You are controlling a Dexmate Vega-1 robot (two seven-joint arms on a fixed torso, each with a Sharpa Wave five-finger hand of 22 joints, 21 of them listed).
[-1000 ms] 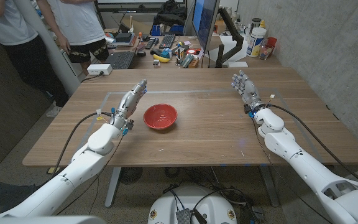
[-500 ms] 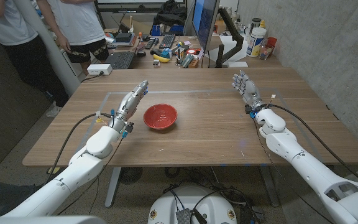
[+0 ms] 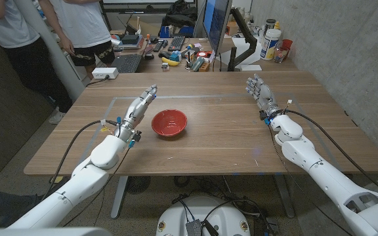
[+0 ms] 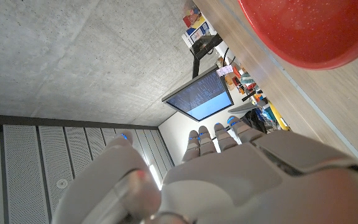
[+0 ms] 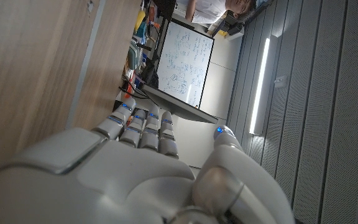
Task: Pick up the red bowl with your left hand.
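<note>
A red bowl (image 3: 169, 122) stands upright and empty on the wooden table (image 3: 215, 141), left of its middle. My left hand (image 3: 138, 107) is just to the bowl's left, a small gap apart, fingers straight and pointing away from me, holding nothing. In the left wrist view the bowl's (image 4: 312, 31) red side shows close to my left hand (image 4: 241, 168). My right hand (image 3: 258, 92) is far off at the table's right side, fingers extended, empty; the right wrist view shows its palm side.
Two people (image 3: 77, 26) stand beyond the table's far left corner. A cluttered desk with a monitor (image 3: 216, 26), keyboard (image 3: 128, 63) and small items runs behind the far edge. Pale grey tape lines mark the tabletop. A concrete wall is on the right.
My left forearm has shifted slightly; the hand stays beside the bowl. The bowl and my right hand have not moved.
</note>
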